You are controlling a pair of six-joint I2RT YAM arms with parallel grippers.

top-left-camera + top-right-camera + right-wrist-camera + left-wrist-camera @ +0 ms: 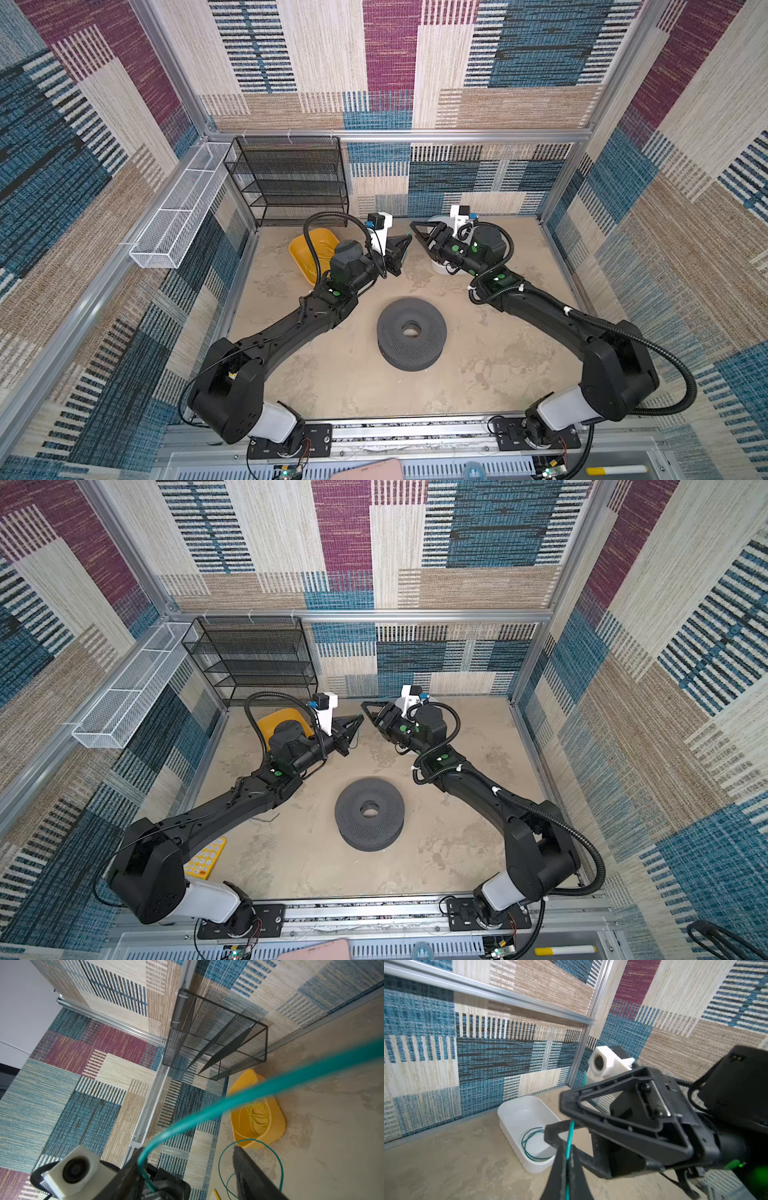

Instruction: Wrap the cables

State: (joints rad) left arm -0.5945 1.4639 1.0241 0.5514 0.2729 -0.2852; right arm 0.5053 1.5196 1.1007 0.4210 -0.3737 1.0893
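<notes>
The jaws of your left gripper (pixel 566 1154) are clamping the teal cable (pixel 570 1128) above the far part of the table (pixel 324 374). The jaws of your right gripper (pixel 558 1118) are standing apart with that strand running between them, pinching nothing.

Nearest you, the grey spool (pixel 411 332) is sitting on the table, well apart from both grippers. Your left arm (pixel 291 328) and right arm (pixel 540 307) are reaching in from the near edge. Their elbows are bowing outward and their wrists are turning inward, so the grippers are nearly meeting tip to tip.

For this second grip, I'd judge you should be closing the right jaws squarely on the strand just beside the left fingertips (pixel 559 1165), avoiding a finger clash.

Farther off, more teal cable is lying coiled in the white tub (pixel 517 1115) on the right. The yellow tub (pixel 301 249) on the left is holding yellow wire (pixel 255 1114).
</notes>
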